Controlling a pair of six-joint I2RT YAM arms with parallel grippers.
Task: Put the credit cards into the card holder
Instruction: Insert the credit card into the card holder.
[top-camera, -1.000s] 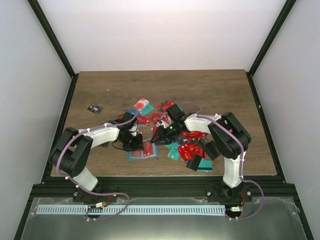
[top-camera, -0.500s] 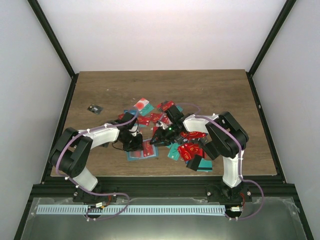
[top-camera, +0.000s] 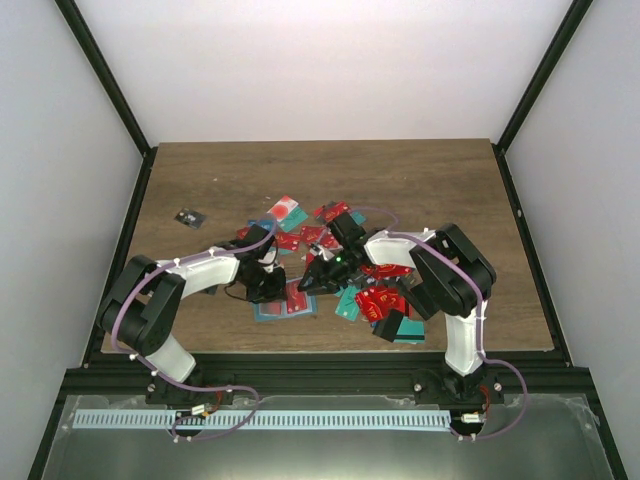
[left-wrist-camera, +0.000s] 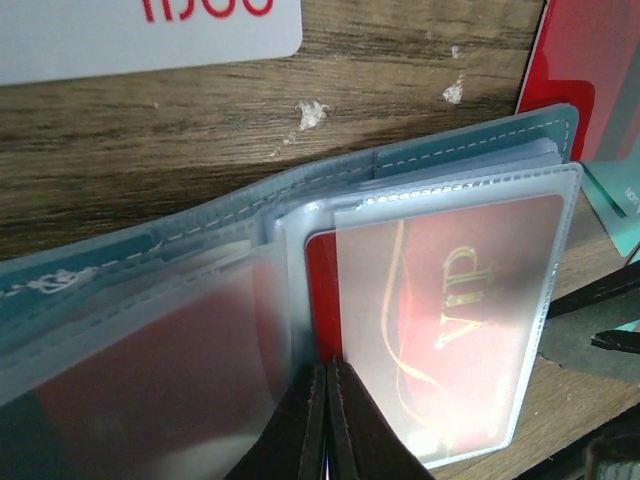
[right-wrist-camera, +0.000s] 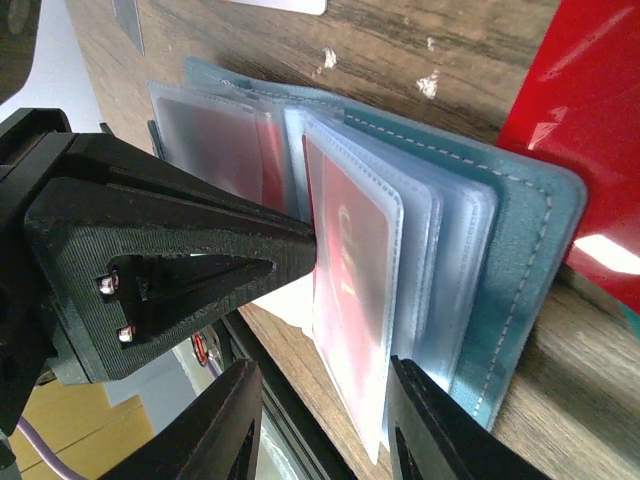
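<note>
The teal card holder (top-camera: 284, 303) lies open on the table, its clear sleeves fanned out. My left gripper (left-wrist-camera: 327, 372) is shut, its tips pressing at the holder's spine (left-wrist-camera: 300, 290) beside a sleeve that holds a red VIP card (left-wrist-camera: 450, 300). In the right wrist view that sleeve (right-wrist-camera: 350, 270) stands upright between the spread fingers of my right gripper (right-wrist-camera: 325, 430), which is open. The left gripper's black wedge (right-wrist-camera: 170, 260) pins the left-hand sleeves (right-wrist-camera: 215, 140). Loose credit cards (top-camera: 383, 300), mostly red, lie scattered to the right and behind the holder.
A white card (left-wrist-camera: 150, 30) and a red card (left-wrist-camera: 590, 70) lie just beyond the holder, and a teal card (left-wrist-camera: 615, 215) to its right. A small black item (top-camera: 188, 217) sits at the far left. A black case (top-camera: 390, 325) rests near the front right.
The right arm has edged slightly to the left toward the holder. The left arm and the holder have stayed put.
</note>
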